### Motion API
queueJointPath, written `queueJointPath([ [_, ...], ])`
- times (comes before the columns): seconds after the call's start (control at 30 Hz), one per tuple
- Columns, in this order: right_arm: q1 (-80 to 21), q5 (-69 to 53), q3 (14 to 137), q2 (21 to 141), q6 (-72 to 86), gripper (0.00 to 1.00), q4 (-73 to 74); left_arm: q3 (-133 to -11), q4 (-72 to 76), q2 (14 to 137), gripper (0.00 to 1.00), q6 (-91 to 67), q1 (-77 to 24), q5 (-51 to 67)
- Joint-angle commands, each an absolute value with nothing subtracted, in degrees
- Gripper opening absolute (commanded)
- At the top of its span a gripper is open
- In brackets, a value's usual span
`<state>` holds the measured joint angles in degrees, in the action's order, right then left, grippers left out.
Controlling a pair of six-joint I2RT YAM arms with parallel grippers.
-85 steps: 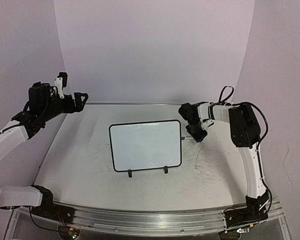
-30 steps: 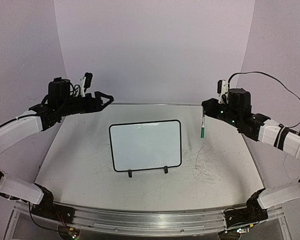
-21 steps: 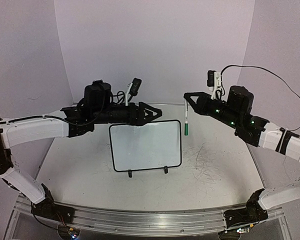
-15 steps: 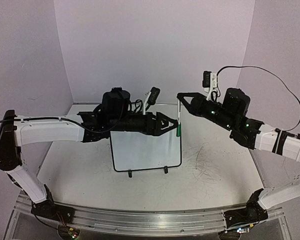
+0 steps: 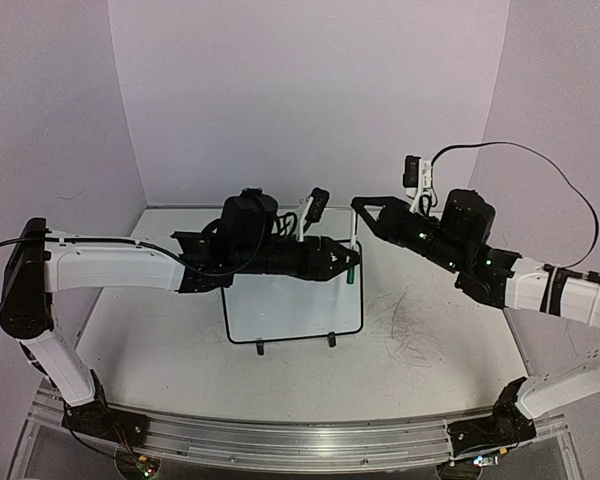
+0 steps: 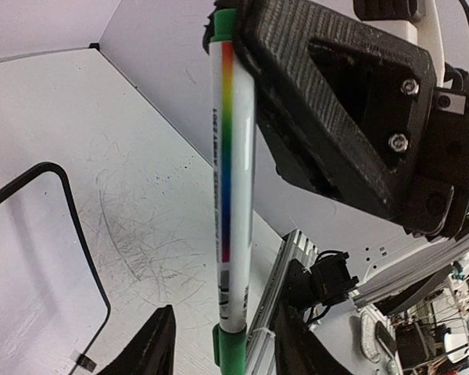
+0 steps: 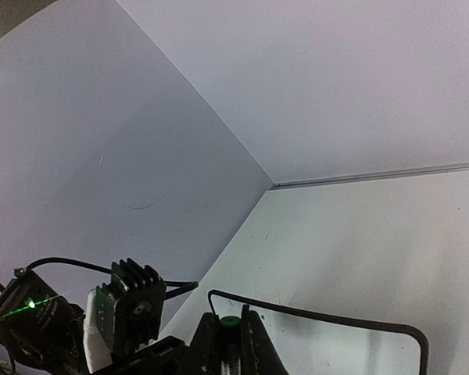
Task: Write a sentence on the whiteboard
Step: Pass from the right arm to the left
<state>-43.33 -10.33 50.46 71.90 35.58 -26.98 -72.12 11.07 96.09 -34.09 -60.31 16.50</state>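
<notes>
**Left wrist view: marker between grippers**

Your right gripper (image 7: pixel 230 332) clamps the glossy, rainbow-striped marker (image 6: pixel 233 180) at its top. Your left gripper (image 6: pixel 223 353) is spread astride its green cap (image 6: pixel 233 348), not closed. The black-rimmed whiteboard (image 5: pixel 290 310) stands on the scribbled table (image 5: pixel 420 330) below.

A white surface (image 5: pixel 160 340) carries faint grey scribbles (image 5: pixel 412 325) on its right half. A marker (image 6: pixel 233 180), its white barrel striped in rainbow colours and green at both ends, stands upright in the air near the far edge's middle. An aluminium rail (image 5: pixel 300 440) runs along the near edge. Pale lilac walls (image 5: pixel 310 100) rise behind.
</notes>
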Motion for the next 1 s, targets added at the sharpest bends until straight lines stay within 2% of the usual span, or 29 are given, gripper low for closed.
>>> queueJointPath([
  [0.0, -43.68, -9.46, 50.2, 69.12, 37.41, 0.0, -30.32, -73.85, 14.22, 96.18, 0.4, -33.56, -60.38, 14.61],
  [0.13, -43.68, -7.91, 49.92, 68.44, 37.54, 0.0, -30.18, -73.29, 14.18, 96.3, 0.52, -33.62, -60.5, 16.08],
  [0.23, -43.75, -8.08, 50.85, 68.62, 37.39, 0.0, -29.77, -73.84, 14.24, 97.09, 0.53, -33.61, -61.07, 16.93],
  [0.6, -43.79, -6.57, 49.06, 65.84, 37.55, 0.0, -28.28, -73.62, 14.15, 97.31, 0.28, -31.97, -61.7, 16.68],
  [0.77, -43.79, -8.38, 50.12, 65.34, 37.3, 0.0, -25.85, -72.84, 14.01, 96.34, 0.06, -29.29, -61.7, 15.71],
  [0.8, -43.8, -8.81, 50.59, 65.04, 36.57, 0.04, -24.26, -72.53, 13.8, 95.87, 0.03, -28.29, -61.7, 15.01],
  [0.83, -43.79, -9.04, 51.25, 64.75, 35.71, 0.13, -22.09, -72.15, 13.52, 95.11, 0.0, -26.58, -61.7, 14.23],
  [0.87, -43.79, -8.78, 52.26, 64.56, 34.96, 0.29, -18.87, -71.65, 13.11, 94.05, 0.0, -24.05, -61.7, 13.34],
  [0.9, -43.83, -8.19, 53.8, 64.51, 33.92, 0.4, -14.22, -70.9, 12.54, 92.93, 0.0, -21.51, -61.7, 12.72],
  [0.97, -43.84, -7.77, 56.25, 64.42, 30.72, 0.58, -6.25, -69.9, 10.94, 91.06, 0.0, -15.78, -61.69, 12.7],
])
